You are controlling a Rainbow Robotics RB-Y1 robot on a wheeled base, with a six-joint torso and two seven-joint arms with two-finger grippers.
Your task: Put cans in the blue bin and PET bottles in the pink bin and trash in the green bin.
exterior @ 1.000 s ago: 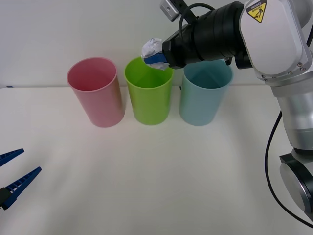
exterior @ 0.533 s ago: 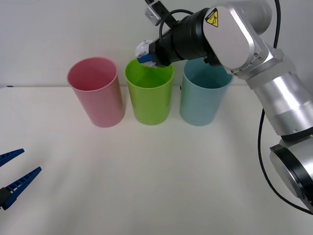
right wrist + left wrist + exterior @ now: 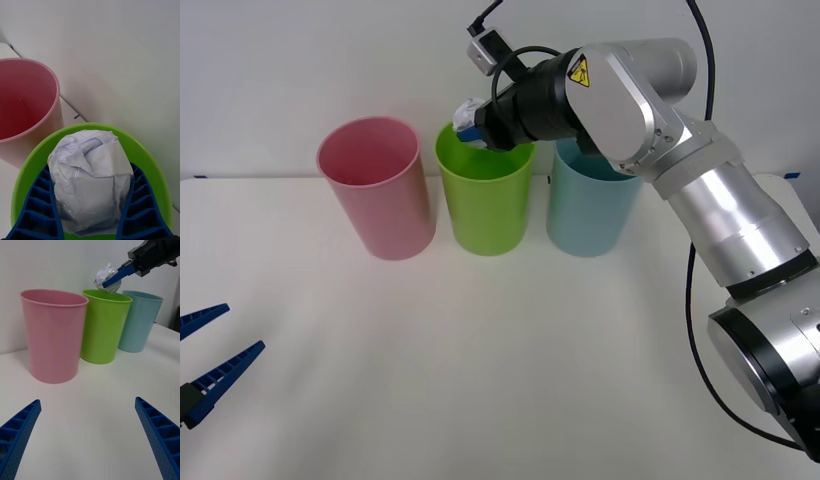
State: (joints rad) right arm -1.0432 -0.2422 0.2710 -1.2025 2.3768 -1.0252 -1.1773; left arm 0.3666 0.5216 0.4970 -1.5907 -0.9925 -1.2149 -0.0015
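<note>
Three bins stand in a row on the counter, close against the wall behind them. Taking the green bin as the marker: the pink bin stands just to its left, the blue bin just to its right, none of them touching. The right tool hangs directly over the green bin's far rim, reaching in from the right above the blue bin, with the trash pinched between its fingers above the opening. The left tool sits well in front of the green bin and far to its left, high over the counter, fingers spread.
</note>
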